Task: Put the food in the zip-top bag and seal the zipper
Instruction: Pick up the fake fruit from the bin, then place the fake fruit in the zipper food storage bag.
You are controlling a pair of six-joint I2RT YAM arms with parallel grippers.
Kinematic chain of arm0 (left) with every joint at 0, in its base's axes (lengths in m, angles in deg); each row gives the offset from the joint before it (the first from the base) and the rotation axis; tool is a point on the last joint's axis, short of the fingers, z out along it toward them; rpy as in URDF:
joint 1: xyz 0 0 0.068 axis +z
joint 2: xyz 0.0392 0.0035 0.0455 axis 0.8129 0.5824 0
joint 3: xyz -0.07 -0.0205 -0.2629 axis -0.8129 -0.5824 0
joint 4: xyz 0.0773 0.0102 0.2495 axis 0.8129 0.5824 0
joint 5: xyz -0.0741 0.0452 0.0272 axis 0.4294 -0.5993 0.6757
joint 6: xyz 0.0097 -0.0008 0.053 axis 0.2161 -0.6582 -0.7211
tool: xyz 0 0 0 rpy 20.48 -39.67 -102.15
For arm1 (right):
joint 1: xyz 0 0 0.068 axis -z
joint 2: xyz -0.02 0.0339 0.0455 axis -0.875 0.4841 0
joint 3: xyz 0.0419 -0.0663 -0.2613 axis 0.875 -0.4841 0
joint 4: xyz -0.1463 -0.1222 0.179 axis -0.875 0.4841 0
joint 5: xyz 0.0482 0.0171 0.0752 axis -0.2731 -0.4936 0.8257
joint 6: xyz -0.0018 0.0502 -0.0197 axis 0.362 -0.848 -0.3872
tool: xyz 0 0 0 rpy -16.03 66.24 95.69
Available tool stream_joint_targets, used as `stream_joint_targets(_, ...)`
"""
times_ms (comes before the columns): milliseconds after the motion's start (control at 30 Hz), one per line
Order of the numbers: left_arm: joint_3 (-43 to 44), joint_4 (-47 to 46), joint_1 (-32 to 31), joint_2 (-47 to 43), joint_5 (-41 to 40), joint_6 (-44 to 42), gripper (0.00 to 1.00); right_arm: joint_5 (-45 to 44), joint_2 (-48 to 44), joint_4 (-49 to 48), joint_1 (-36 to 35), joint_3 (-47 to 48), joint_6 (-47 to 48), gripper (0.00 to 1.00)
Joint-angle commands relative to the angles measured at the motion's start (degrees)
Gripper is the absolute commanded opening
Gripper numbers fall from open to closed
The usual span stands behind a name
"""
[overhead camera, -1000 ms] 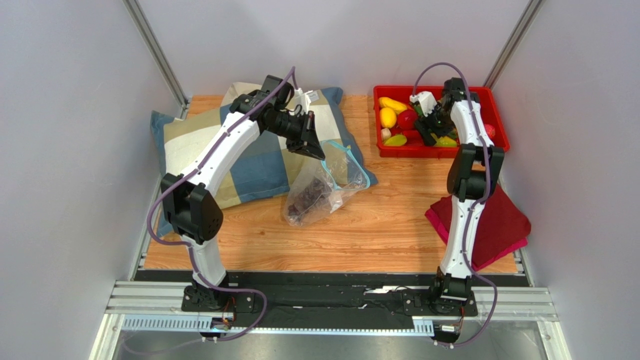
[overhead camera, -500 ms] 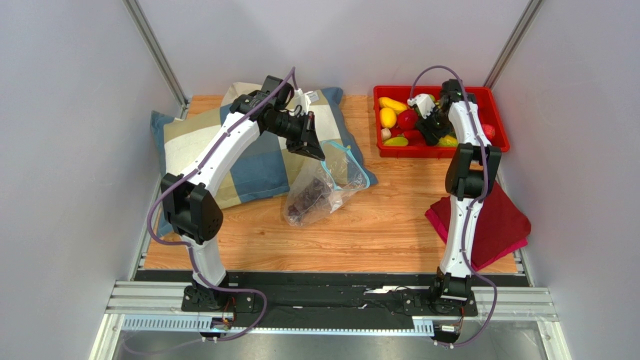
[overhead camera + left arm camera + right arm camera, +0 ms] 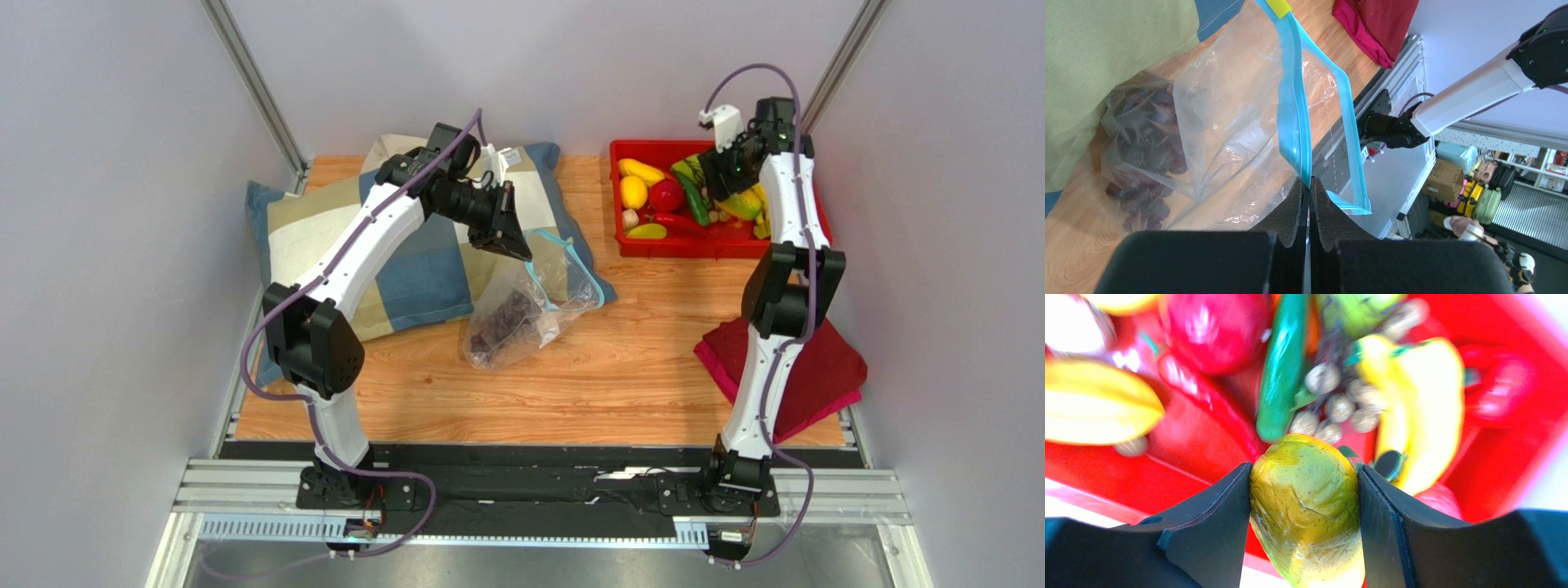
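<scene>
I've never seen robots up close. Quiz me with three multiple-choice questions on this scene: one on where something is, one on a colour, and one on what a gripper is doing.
1. Where is the cloth?
A. in the tray
B. on the table, right side
C. under the pillow

2. What colour is the zipper?
A. red
B. black
C. light blue

3. What is the right gripper doing?
A. gripping a fruit
B. standing open and empty
C. pinching the bag

Answers:
1 B: the dark red cloth lies by the table's right edge.
2 C: the strip shows light blue in the left wrist view.
3 A: a yellow-green fruit sits clamped between its fingers.
</scene>
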Motion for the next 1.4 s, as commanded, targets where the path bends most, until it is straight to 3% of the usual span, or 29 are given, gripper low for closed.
stream_joint_targets(0, -0.2, -3.5, -0.1, -2.2, 2.5, 1.7, 0.0, 7.4, -8.7, -8.0, 2.4, 1.3, -16.7, 0.0)
stream_joint_targets(100, -1.0, -4.7, 0.4, -2.3, 4.0, 3.7, 0.0, 16.6, -13.0, -11.6, 3.5, -0.5, -26.3, 0.0)
stream_joint_targets(133, -1.2, -5.0, 0.6, -2.3, 4.5, 4.1, 0.0, 19.2, -17.5, -16.6, 3.6, -5.0, -35.3, 0.0)
stream_joint_targets(233, -2.9, -6.0, 1.0, -2.9, 4.5, 4.9, 0.0, 24.6, -26.8, -31.0, 2.8, -17.5, -47.7, 0.0)
stream_joint_targets(300, -3.2, -6.0, 1.1, -2.9, 4.5, 4.9, 0.0, 24.2, -30.2, -35.9, 2.1, -21.6, -50.9, 0.0)
stream_joint_targets(567, -2.8, -6.5, 1.6, -3.1, 4.7, 5.5, 0.0, 29.4, -35.1, -40.0, -0.6, -21.7, -66.3, 0.0)
stream_joint_targets(967, -3.9, -8.1, 1.8, -3.8, 6.1, 6.3, 0.0, 42.5, -44.2, -46.1, -14.3, -35.3, -77.3, 0.0)
stream_joint_targets(1367, -4.9, -8.7, 2.0, -4.6, 6.9, 6.7, 0.0, 47.3, -41.6, -45.5, -24.3, -45.6, -82.0, 0.0)
